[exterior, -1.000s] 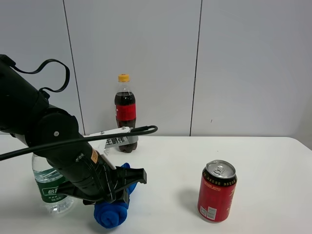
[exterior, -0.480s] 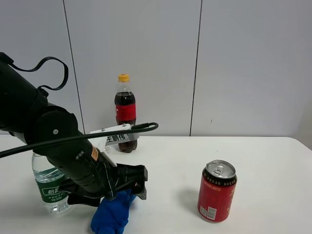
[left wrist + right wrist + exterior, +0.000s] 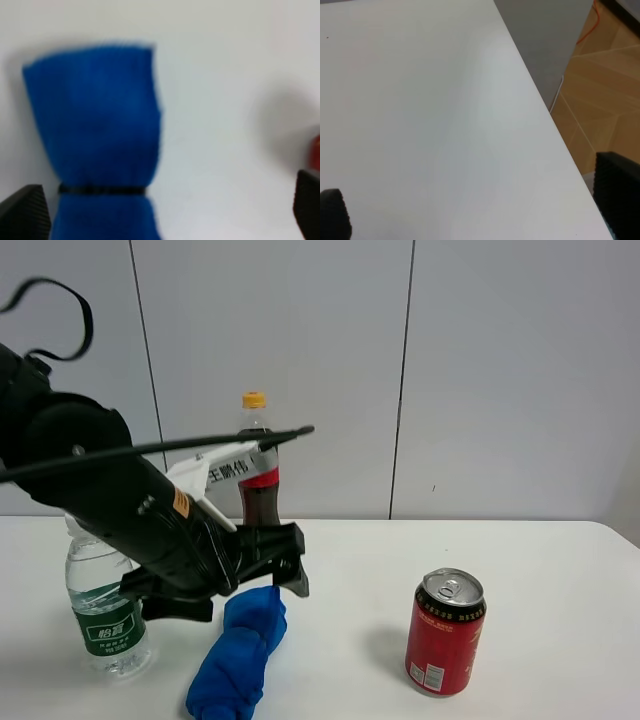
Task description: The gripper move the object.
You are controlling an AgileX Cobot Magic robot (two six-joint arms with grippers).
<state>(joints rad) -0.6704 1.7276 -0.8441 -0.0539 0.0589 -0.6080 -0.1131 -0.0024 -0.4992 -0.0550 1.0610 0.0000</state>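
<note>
A rolled blue cloth (image 3: 240,655) lies on the white table (image 3: 540,580) near its front edge. In the left wrist view the cloth (image 3: 95,125) is blurred and bound by a thin black band. My left gripper (image 3: 278,565) is open and empty, raised just above the far end of the cloth. In the left wrist view the gripper (image 3: 165,210) has its black fingertips (image 3: 25,210) far apart, to either side of the cloth. My right gripper (image 3: 475,205) is open and empty over bare table near the right edge. It does not show in the high view.
A red drink can (image 3: 445,632) stands right of the cloth. A clear water bottle (image 3: 105,615) with a green label stands left of it, close to my left arm. A cola bottle (image 3: 257,455) stands at the back by the wall. Wooden floor (image 3: 605,90) lies beyond the table's right edge.
My left gripper has let go of the blue cloth and risen up and back. The cloth went from a bunched ball under the gripper to lying stretched out on the table.
</note>
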